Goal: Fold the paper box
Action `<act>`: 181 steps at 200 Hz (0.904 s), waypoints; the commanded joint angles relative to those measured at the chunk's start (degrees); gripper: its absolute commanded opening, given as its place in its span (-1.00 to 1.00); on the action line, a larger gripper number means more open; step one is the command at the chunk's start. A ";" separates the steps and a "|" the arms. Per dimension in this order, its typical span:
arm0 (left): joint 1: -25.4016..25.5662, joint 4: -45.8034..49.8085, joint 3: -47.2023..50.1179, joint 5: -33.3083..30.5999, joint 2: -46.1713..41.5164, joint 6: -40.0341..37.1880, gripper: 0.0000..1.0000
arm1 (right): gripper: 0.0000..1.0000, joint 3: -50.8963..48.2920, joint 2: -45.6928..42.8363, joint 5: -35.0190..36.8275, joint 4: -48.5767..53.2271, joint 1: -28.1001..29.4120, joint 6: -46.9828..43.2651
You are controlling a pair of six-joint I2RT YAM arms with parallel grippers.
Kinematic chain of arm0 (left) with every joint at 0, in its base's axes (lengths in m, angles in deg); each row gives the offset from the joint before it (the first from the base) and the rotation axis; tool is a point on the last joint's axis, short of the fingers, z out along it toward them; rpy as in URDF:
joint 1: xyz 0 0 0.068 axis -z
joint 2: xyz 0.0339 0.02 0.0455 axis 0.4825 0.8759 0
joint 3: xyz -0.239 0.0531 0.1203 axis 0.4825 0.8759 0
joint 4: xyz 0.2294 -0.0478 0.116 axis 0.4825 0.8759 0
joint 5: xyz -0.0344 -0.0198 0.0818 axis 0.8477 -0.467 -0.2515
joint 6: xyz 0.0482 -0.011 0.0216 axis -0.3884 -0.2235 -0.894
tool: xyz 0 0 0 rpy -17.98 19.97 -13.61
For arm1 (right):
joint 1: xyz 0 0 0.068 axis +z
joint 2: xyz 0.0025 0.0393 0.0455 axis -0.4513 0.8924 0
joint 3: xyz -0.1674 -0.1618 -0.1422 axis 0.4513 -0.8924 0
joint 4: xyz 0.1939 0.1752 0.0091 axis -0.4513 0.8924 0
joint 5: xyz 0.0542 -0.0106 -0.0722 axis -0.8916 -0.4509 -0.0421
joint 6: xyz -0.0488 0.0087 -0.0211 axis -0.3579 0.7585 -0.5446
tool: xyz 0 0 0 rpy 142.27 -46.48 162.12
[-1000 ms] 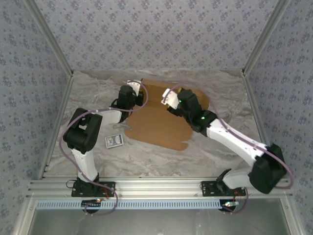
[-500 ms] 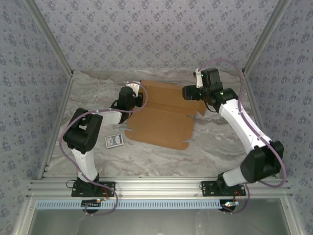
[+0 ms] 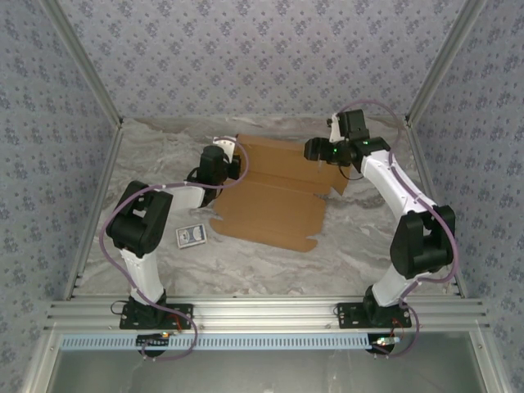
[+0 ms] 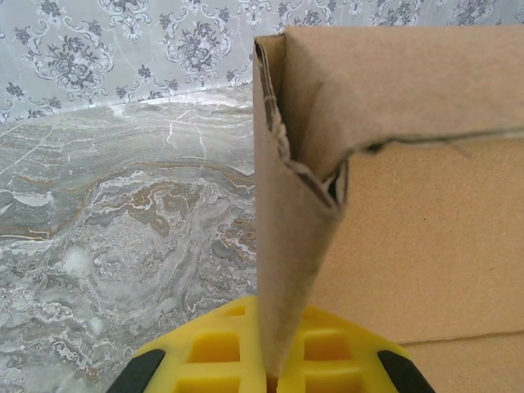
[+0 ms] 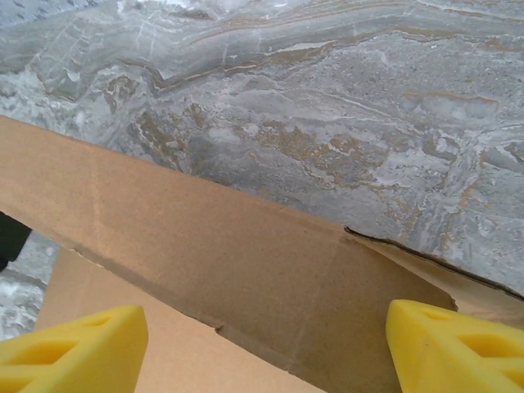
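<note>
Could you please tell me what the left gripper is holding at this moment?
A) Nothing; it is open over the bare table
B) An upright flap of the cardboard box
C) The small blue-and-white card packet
B: in the left wrist view, an upright flap of the paper box runs down between the closed yellow fingers of the left gripper.
</note>
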 commanded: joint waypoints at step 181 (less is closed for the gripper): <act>1.91 -1.81 -0.36 -0.48 -3.02 1.66 -1.00 | -0.51 -11.93 -1.07 0.39 -27.12 -0.61 28.42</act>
